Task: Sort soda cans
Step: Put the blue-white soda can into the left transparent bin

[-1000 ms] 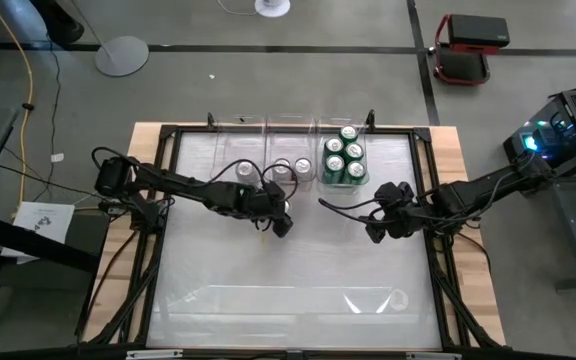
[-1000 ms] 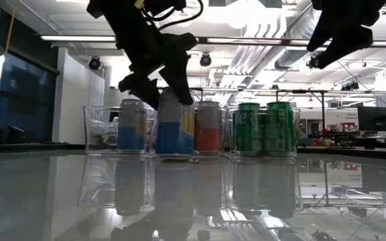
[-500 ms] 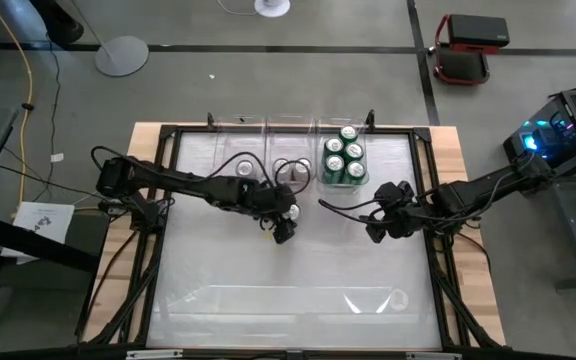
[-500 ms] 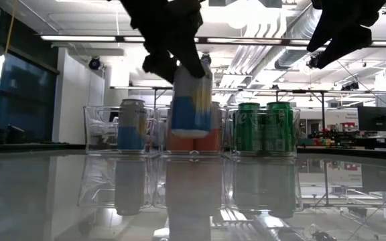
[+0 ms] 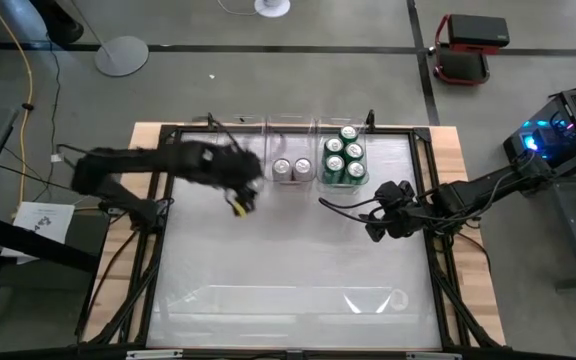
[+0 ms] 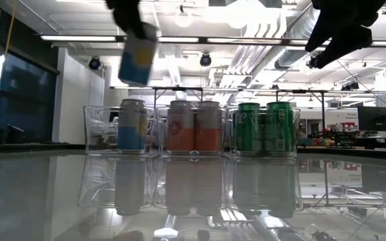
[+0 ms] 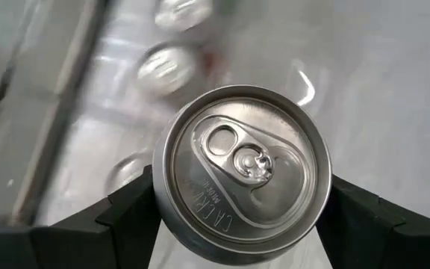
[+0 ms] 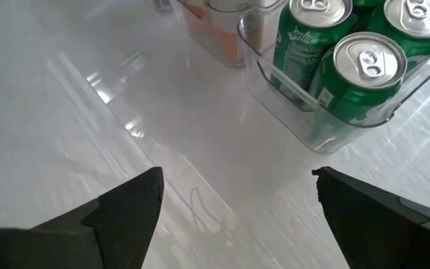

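A glossy white surface is sitting in a workshop with ceiling lights and ducts showing behind it. Three clear bins are standing in a row along its far edge, and everything else is placed here from that row. The left bin is holding one blue and white can, the middle bin two orange and silver cans, and the right bin a cluster of green cans.

The left gripper is hanging well above the left bin, its fingers clamping the sides of a blue, white and yellow can that is tilting in the air. The right gripper is hovering just in front of the right bin, above the surface, its fingers spread wide and holding nothing.
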Controlling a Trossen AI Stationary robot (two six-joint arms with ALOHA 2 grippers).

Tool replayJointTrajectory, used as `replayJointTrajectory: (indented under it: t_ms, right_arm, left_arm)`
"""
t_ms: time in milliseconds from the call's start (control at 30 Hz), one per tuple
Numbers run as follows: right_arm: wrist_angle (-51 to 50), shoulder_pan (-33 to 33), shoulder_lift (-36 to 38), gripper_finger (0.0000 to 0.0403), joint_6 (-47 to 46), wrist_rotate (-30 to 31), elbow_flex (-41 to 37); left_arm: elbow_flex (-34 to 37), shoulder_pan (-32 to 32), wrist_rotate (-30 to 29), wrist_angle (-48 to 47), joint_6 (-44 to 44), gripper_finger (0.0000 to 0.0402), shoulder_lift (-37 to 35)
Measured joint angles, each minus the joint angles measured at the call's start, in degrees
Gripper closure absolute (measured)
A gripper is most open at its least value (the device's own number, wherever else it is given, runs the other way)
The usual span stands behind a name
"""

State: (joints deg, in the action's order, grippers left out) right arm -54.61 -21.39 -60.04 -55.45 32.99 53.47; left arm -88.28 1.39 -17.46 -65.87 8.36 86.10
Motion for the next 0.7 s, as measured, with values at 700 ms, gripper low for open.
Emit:
replayJointTrajectory:
  t_ms: [700]
  right_arm:
    - [-0.4, 0.8, 0.0, 0.0064, -9.7, 1.5, 0.0]
  left_arm:
    - [27.8, 30.1, 23.2, 14.5, -25.3, 0.0121, -20.9]
